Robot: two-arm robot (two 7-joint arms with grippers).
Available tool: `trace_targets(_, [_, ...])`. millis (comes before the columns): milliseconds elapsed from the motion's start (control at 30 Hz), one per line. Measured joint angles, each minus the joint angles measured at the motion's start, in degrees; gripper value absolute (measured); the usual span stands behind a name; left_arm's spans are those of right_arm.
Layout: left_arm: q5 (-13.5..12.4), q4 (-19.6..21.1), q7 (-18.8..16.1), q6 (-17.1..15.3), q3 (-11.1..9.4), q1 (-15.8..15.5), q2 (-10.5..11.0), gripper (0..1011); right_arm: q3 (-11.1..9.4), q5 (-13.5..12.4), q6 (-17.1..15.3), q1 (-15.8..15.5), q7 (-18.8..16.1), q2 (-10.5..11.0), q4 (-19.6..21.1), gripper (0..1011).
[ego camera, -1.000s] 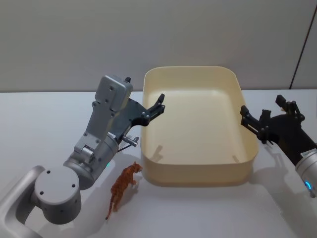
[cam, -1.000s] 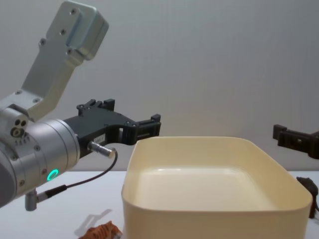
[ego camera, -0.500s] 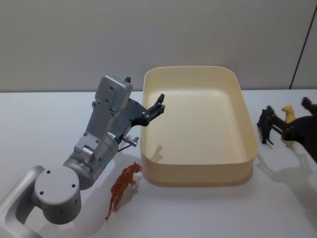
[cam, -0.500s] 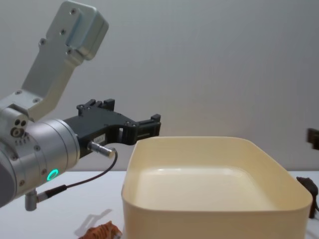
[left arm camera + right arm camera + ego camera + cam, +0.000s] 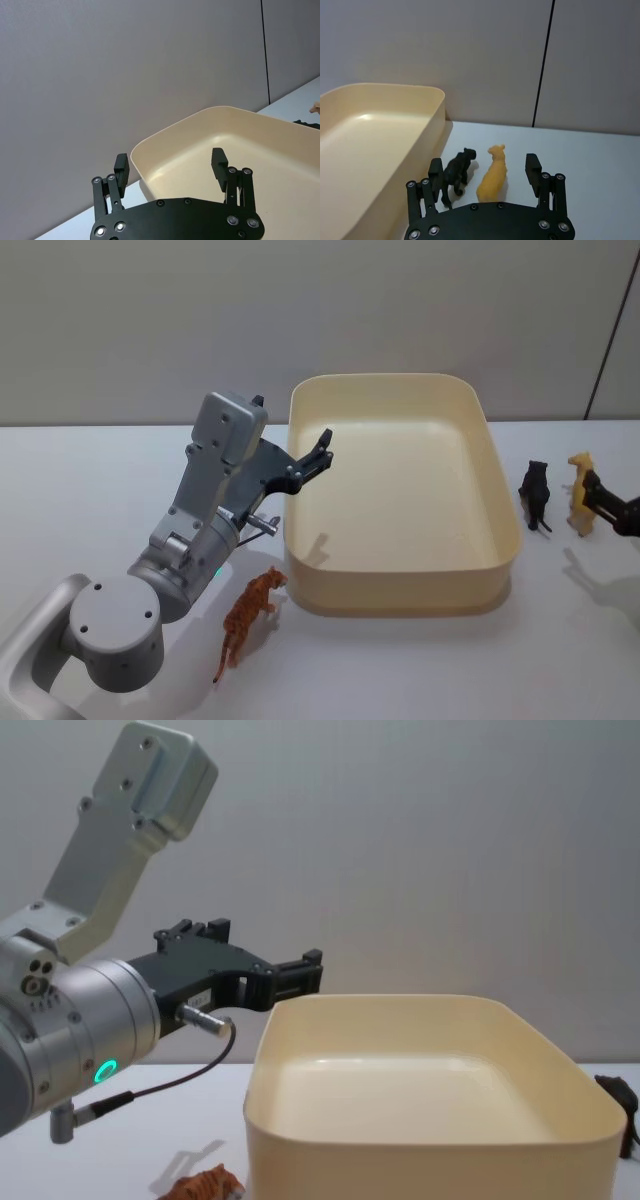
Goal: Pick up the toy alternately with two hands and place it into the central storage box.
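Up close, the right wrist view shows the right gripper (image 5: 485, 167) with its fingers spread wide and holding nothing, the black toy animal (image 5: 459, 172) and the yellow toy animal (image 5: 493, 175) standing between them at the frame's centre. The head view gives just that gripper's tip (image 5: 608, 502) at the right edge, held clear of the yellow toy (image 5: 580, 490). It also shows an orange tiger toy (image 5: 250, 620) at lower left, just beside the box's near corner.

A second ago the right gripper hung at the box's right wall; it has since drawn back to the right edge, uncovering both toys. The left gripper (image 5: 318, 455), its fingers released and apart, has not shifted from above the box's left rim.

The central storage box (image 5: 400, 390) sits mid-frame on the white table (image 5: 90, 470); all three toys stand on the table outside it.
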State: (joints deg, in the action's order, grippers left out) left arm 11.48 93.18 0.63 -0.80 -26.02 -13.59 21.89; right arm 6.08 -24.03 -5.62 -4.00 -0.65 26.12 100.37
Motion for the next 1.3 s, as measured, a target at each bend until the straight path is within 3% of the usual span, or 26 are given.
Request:
trace_targets(367, [0.00,0.00,0.00,0.00,0.00,0.00,0.00,1001,0.22,-1.09,-6.70,2.17,0.83,-0.98,-3.32,1001])
trace_targets(600, [0.00,0.00,0.00,0.00,0.00,0.00,0.00,1001,1.58,0.35,-9.09,5.55,1.56,-3.29,-7.64,1001])
trace_targets(1067, [0.00,0.00,0.00,0.00,0.00,0.00,0.00,1001,4.09,4.73,-8.01,11.72,1.97,-7.59,-15.69,996])
trace_targets(1300, [0.00,0.00,0.00,0.00,0.00,0.00,0.00,1002,4.80,6.30,-7.08,13.52,2.39,-8.85,-18.24,831])
